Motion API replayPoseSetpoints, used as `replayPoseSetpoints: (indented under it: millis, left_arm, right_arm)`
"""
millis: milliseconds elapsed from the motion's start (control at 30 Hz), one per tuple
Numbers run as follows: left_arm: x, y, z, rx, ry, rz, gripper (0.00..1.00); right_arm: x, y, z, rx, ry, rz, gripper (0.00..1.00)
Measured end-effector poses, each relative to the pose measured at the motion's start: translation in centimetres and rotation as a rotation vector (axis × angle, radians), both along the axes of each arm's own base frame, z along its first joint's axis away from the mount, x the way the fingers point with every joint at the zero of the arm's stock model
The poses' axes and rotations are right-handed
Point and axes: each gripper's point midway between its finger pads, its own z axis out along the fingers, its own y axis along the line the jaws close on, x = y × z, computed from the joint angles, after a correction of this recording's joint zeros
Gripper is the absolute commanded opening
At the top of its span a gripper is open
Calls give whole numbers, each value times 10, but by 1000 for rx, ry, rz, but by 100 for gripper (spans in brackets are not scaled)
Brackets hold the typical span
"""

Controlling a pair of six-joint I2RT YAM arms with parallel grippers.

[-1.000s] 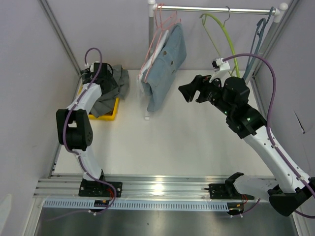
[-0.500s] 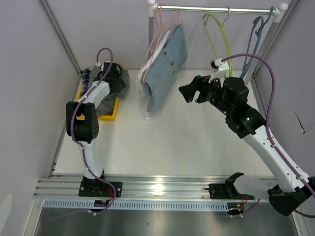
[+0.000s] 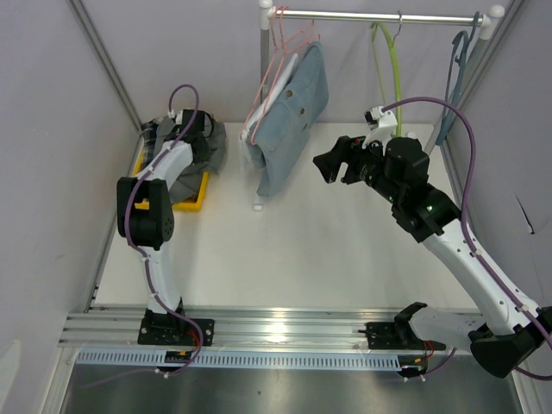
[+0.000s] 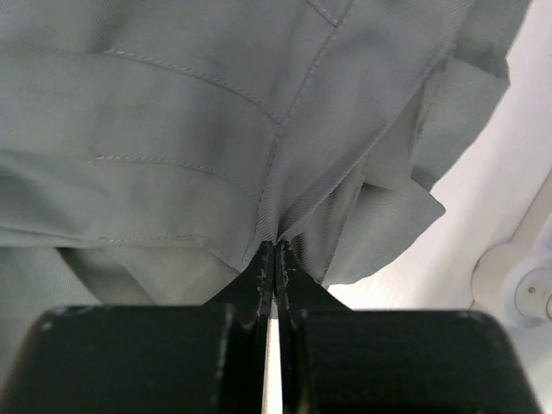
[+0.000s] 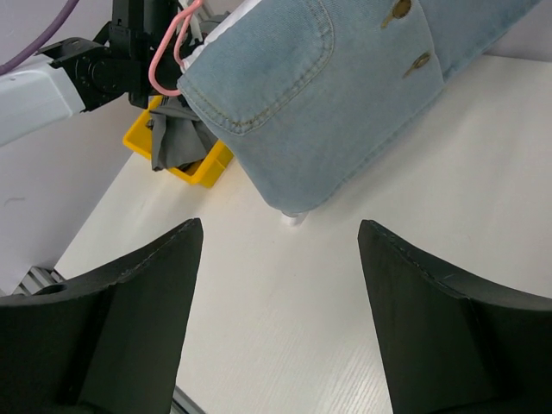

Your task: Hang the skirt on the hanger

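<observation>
- My left gripper point(image 4: 274, 250) is pressed together on a fold of the grey skirt point(image 4: 172, 129); the cloth bunches up right at my fingertips, beside a stitched seam.
- That skirt lies heaped in the yellow bin point(image 3: 194, 200), directly under and around my left gripper. It hangs over the bin's far edge, and none of it is lifted clear.
- My right gripper point(image 5: 280, 226) is spread wide and holds nothing. It hovers above the white surface point(image 3: 302, 250), facing left toward the bin side.
- Just ahead of my right gripper and a little to its left hangs a denim skirt point(image 5: 328, 95) on a pink hanger point(image 3: 280, 34), its lower corner near the surface.
- Behind my right gripper, further along the rail, a green hanger point(image 3: 392, 60) and a blue hanger point(image 3: 453, 52) hang bare.
- As I judge it, one skirt is done and the grey one is only at the pick-up: gripped, not yet raised.
- What is left: lift it out of the bin, carry it across toward my right gripper, bring a bare hanger to it, fit the waistband and hang it on the rail.
- My pinch takes only a thin fold, so I would guess the cloth could slip as the weight comes on.
</observation>
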Motion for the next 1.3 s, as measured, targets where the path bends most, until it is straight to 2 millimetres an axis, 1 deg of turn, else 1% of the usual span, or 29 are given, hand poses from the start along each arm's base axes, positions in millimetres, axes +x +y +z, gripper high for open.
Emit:
replayPoseSetpoints:
  millis: [67,167,233,267,333,433,467,533,567,600,633,700,733,767,833,900,933,967,1033,1067,1100,1167,1233,1300]
  left_arm:
    - [0,1,4,8,4,2,0]
    - [2,3,18,14,-11,7,0]
    - [-2,4,34,16,-26,11,0]
    - [-5,4,47,14,-42,11,0]
    - [-11,4,80,8,-88,9,0]
    - [-27,0,146,9,-196,-2,0]
    - [-37,-4,177,16,-252,-8,0]
    - [-59,-15,225,17,-342,-33,0]
    - [-76,-24,250,15,-394,-54,0]
    - [-89,-29,268,11,-430,-72,0]
    - [-109,-37,291,4,-477,-95,0]
    - [-143,-41,323,-9,-547,-123,0]
    - [-159,-40,337,-12,-577,-130,0]
    - [-175,-37,347,-15,-600,-133,0]
    - [-201,-31,362,-19,-628,-140,0]
    - [-223,-27,372,-28,-652,-151,0]
    - [-236,-26,374,-34,-654,-162,0]
    - [-243,-27,375,-41,-655,-177,0]
    - [-258,-32,371,-63,-653,-220,0]
    - [-265,-35,365,-73,-643,-241,0]
    - [-273,-38,358,-84,-627,-266,0]
    - [-280,-45,339,-104,-597,-300,0]
    - [-289,-52,310,-124,-545,-335,0]
    - [-291,-61,275,-143,-478,-360,0]
  right_arm:
    - [0,0,0,-1,-1,0,78]
    - [0,0,0,-1,-1,0,78]
    - [0,0,0,-1,-1,0,78]
    - [0,0,0,-2,0,0,78]
    - [1,1,-1,-3,2,0,78]
    - [2,1,-4,-9,5,1,78]
    - [3,2,-5,-11,7,1,78]
    - [5,2,-7,-17,11,0,78]
    - [6,3,-9,-20,15,1,77]
    - [6,3,-10,-22,19,1,77]
    - [6,4,-12,-26,24,2,77]
    - [7,4,-12,-31,28,6,77]
    - [7,5,-11,-32,27,8,77]
    - [6,5,-11,-32,27,11,77]
    - [5,5,-7,-29,21,15,77]
    - [4,6,-2,-23,14,22,76]
    - [3,7,-1,-21,13,27,76]
    - [2,7,-2,-20,15,31,76]
    - [-2,12,-4,-11,24,53,76]
    - [-7,16,-7,-4,33,70,76]
    - [-13,20,-12,3,46,91,76]
    - [-31,34,-30,19,87,146,75]
    - [-56,54,-53,33,143,217,74]
    - [-85,78,-85,38,211,299,75]
